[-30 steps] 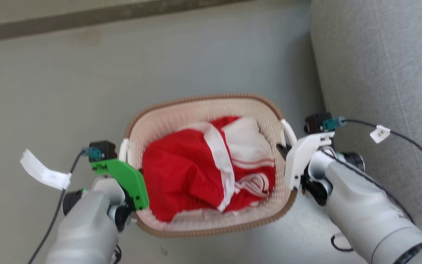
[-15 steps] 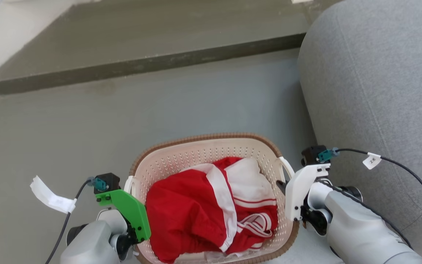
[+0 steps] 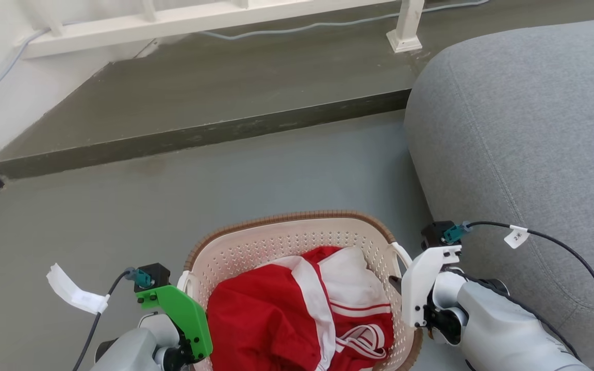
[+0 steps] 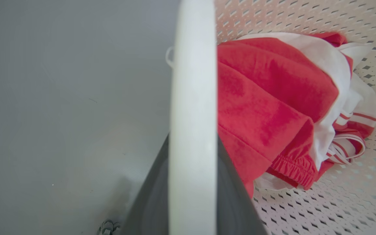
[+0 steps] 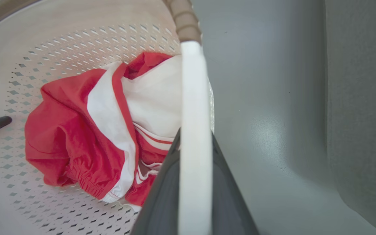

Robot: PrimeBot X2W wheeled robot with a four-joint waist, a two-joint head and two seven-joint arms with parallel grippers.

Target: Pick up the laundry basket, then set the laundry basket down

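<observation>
The laundry basket, cream and perforated with a brown woven rim, hangs between my two arms at the bottom of the head view. A crumpled red-and-white garment lies in it. My left gripper is shut on the left white loop handle, which runs up between its dark fingers. On the opposite side, my right gripper is shut on the right handle, with the rim just beyond it. I cannot tell whether the basket's bottom touches the floor.
A grey sofa stands close on the right, beside my right arm. A raised dark step crosses the floor ahead, with a white railing post and a cable on it. Grey floor spreads to the left.
The head camera has swung upward, so the basket sits lower in the picture and the step, railing and more sofa have come into view. Both grippers keep their hold on the handles.
</observation>
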